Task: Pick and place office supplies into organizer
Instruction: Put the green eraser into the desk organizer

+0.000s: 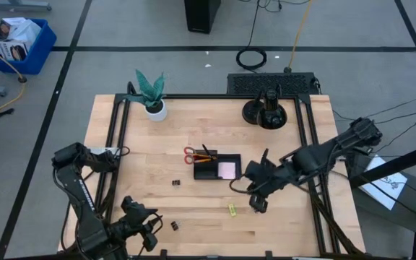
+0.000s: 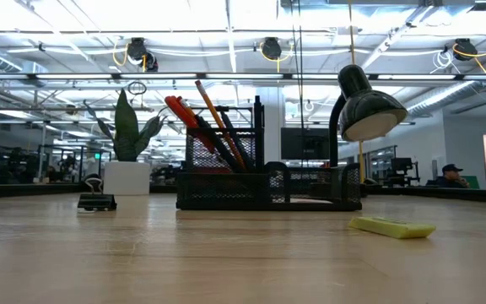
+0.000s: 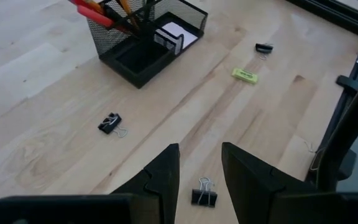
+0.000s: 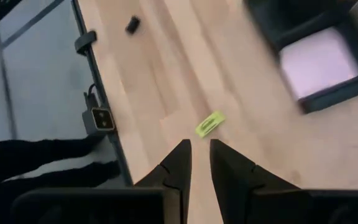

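Table as you saw it from above. Left gripper (image 1: 152, 235) hovered at the near edge, fingers parted around nothing, a binder clip (image 3: 204, 194) on the wood just ahead of them. Another clip (image 1: 175, 183) lay left of the organizer (image 1: 217, 167), which held scissors (image 1: 191, 154), pencils and pink notes (image 1: 227, 170). Right gripper (image 1: 257, 203), narrowly parted, empty, hung beside the yellow-green piece (image 1: 232, 209).

Two dark jointed arms (black cables)
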Available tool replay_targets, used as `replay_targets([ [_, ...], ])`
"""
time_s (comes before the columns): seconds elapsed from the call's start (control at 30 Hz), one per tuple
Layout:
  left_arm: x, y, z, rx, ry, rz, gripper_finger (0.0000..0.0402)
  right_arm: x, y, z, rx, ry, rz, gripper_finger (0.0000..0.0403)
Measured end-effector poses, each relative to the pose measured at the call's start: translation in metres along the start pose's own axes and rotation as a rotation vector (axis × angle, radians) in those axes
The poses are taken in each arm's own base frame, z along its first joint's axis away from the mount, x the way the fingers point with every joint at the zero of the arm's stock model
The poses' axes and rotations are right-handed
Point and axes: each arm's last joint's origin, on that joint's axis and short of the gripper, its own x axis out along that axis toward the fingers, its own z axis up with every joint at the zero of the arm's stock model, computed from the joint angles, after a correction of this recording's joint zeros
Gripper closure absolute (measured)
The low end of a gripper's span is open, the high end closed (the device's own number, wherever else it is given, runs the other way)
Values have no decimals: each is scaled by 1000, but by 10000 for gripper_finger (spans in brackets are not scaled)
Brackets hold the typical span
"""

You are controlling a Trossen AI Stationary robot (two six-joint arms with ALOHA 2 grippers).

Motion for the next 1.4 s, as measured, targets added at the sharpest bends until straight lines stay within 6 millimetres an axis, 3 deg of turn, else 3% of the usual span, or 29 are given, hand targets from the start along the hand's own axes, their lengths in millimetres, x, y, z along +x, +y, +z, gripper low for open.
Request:
replay_targets([
  [0.3,0,0,0,16,0,0,277,64,-15,-21,111,179,283,353],
  [0.5,0,0,0,47,0,0,277,90,-33,-28,261,209,366,353],
  [0.63,0,0,0,49,0,-1,277,93,-41,-30,278,217,348,353],
  [1.03,0,0,0,72,0,0,277,93,-38,-29,243,126,334,353],
  [1.4,0,0,0,83,-2,-1,277,91,-17,-59,256,-23,232,362],
])
